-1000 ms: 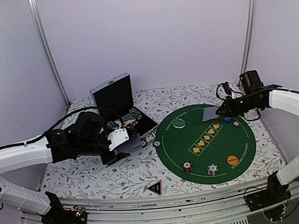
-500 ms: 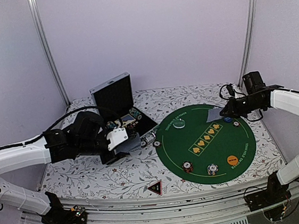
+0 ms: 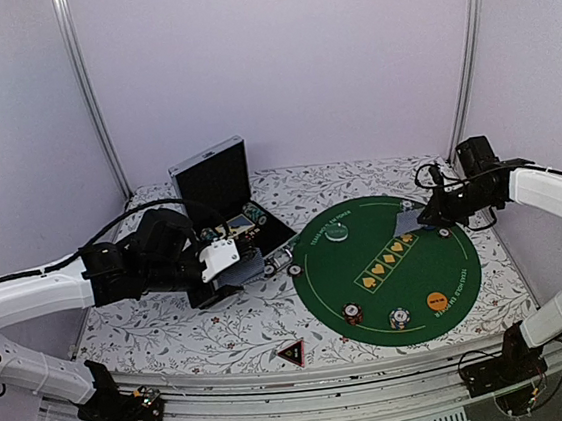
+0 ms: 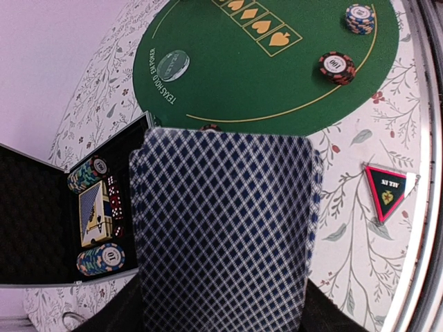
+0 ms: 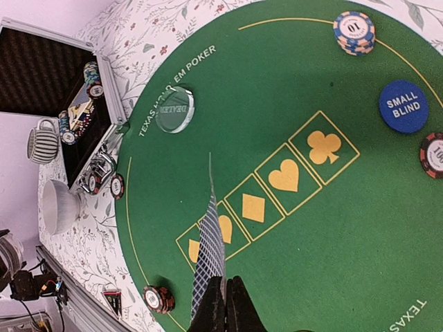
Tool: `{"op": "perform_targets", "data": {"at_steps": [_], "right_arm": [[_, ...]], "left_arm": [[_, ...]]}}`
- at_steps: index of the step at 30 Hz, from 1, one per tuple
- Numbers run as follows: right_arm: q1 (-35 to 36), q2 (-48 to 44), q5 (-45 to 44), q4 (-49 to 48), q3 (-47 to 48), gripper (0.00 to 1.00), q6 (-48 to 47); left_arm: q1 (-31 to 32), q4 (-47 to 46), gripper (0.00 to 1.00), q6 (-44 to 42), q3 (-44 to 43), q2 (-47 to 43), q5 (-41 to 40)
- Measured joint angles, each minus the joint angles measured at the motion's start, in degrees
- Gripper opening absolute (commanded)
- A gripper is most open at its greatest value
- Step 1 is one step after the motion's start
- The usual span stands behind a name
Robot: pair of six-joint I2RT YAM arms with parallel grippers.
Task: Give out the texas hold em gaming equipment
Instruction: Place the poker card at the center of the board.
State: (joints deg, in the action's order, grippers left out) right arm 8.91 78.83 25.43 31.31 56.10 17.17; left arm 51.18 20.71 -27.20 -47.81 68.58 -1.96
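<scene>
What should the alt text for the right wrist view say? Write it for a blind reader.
The right tool pinches a blue-checked playing card, seen edge-on, over a round green felt poker mat printed with yellow suit boxes. A blue Small Blind disc and a clear dealer button lie on the mat.

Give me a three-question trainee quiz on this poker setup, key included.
1. True or false: the right gripper pinches a card over the green mat.
2. The blue disc reads: A. Big blind B. Small blind C. Dealer
3. Fill in: the ___ gripper holds the diamond-backed deck.
Key: 1 true; 2 B; 3 left gripper.
</scene>
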Motion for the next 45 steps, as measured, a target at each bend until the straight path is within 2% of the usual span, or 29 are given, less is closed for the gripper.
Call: {"op": "perform_targets", "data": {"at_steps": [7,14,21,25,29,31,34,37,39,45], "right_arm": [[-0.3,-1.0,-2.2,4.6,4.9,0.06,0.2],[-0.3,-5.5,-1.5,8.1,-3.3,0.04,4.8],[-0.3,-5.5,1.4,12.9,-6.3,0.04,7.0],[-0.3,-4.9,0.9,13.4,-6.5,0.15,7.6],[0.3,-0.4,-2.7,12.2,-3.7,0.38,7.7],[2.6,4.3,-6.3,12.1,-1.0,0.49,6.8],[9.6,13.1,-13.4,15.0,5.5,0.58,4.3],[17.3,22.8,-22.3,19.3,14.0,0.61,0.5],[19.4,26.1,-26.1,21.8,16.6,0.63,-1.2],[19.2,30.3,-33.4,28.8,19.6,0.63,-4.7]], "left_arm": [[0.0,0.0,0.63,0.0,0.1,-0.4,0.0],[0.0,0.0,0.63,-0.2,0.6,-0.8,0.5],[0.0,0.0,0.63,-0.2,0.6,-0.8,1.4],[0.0,0.0,0.63,-0.2,0.6,-0.8,1.6],[0.0,0.0,0.63,-0.2,0.6,-0.8,1.7],[0.0,0.0,0.63,-0.2,0.6,-0.8,1.8],[0.0,0.0,0.64,-0.2,0.7,-0.9,1.8],[0.0,0.0,0.64,-0.2,0.7,-0.9,2.1],[-0.1,0.0,0.64,-0.2,0.7,-0.9,2.5],[-0.1,0.0,0.64,-0.2,0.8,-0.9,3.2]]}}
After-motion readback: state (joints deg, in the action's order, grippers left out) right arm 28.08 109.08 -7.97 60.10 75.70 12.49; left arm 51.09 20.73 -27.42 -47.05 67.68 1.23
